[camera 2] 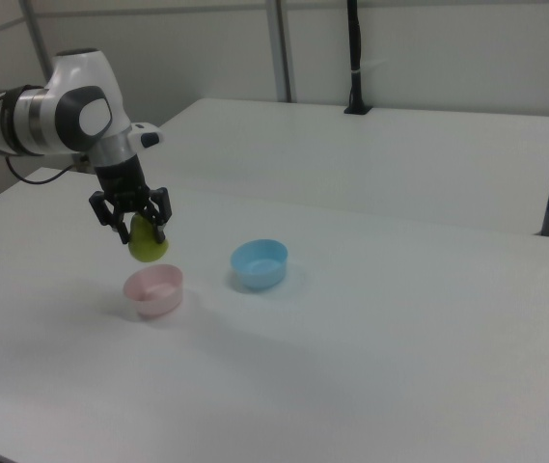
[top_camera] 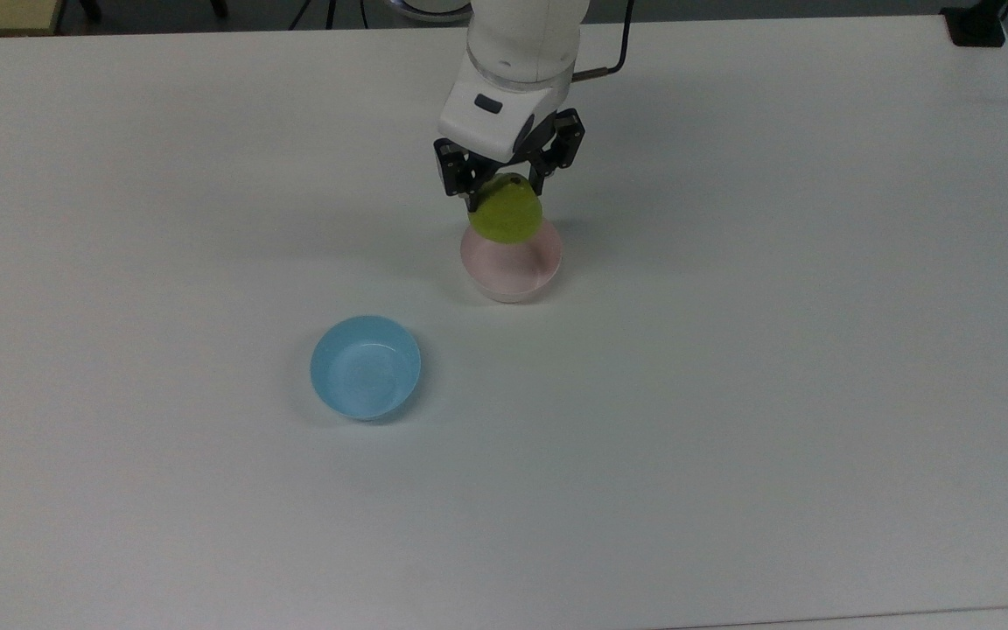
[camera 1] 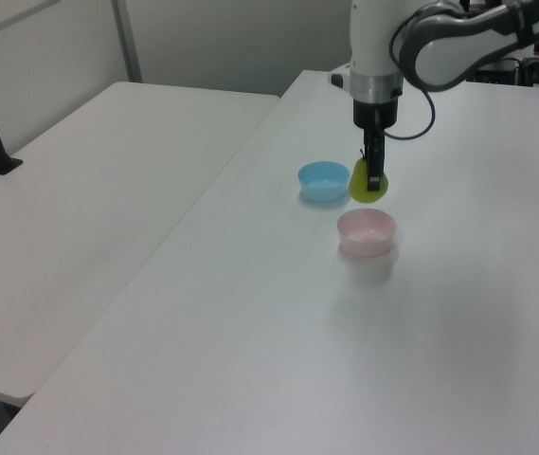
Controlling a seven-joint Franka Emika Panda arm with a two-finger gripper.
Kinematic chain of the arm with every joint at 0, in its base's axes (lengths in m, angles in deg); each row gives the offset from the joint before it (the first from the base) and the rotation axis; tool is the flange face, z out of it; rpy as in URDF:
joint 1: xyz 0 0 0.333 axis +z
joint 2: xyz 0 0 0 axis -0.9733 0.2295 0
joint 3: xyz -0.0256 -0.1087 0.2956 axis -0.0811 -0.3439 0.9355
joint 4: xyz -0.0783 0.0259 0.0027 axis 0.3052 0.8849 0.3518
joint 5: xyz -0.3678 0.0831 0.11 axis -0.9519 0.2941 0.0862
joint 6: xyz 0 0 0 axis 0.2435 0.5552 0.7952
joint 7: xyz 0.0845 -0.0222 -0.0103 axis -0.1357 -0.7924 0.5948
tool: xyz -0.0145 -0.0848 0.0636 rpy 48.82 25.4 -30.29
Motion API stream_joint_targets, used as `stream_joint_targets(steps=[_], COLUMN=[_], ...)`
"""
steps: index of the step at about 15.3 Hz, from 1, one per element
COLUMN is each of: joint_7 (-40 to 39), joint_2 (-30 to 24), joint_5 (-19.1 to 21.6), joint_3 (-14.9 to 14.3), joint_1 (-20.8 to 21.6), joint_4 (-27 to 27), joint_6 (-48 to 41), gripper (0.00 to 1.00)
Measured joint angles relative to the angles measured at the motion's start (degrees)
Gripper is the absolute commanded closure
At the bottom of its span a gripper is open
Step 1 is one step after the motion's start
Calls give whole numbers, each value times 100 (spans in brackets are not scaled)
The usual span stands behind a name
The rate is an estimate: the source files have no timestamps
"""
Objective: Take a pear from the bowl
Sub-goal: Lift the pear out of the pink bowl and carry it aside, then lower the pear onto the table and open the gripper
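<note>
Between pincer [top_camera: 504, 185] fingers: pear [top_camera: 507, 215], seemingly.

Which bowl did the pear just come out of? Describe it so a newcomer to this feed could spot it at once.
On the white table, find the gripper holding the pear in the air. Directly beneath it sits the pink bowl, now empty. The other bowl, the blue bowl, is light blue and stands apart, toward the top view's lower left.

smooth plastic bowl [top_camera: 511, 267], matt table [top_camera: 731, 394]
</note>
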Motion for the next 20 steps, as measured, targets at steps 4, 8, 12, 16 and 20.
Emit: stream_joint_targets(steps=[4,8,12,16,20], joint_7=[-8,-41,-81,-91,-91], joint_2=[3,40,186,537,818], joint_5=[0,-3,-99,-179,-210], joint_3=[-152,-222,-228,-229,-228], joint_1=[-421,-1073,-1448,-1648,-1663], joint_4=[37,23,-130,-270,-273], joint_6=[-6,-6,110,484,739], gripper=[62,62,62,56,14])
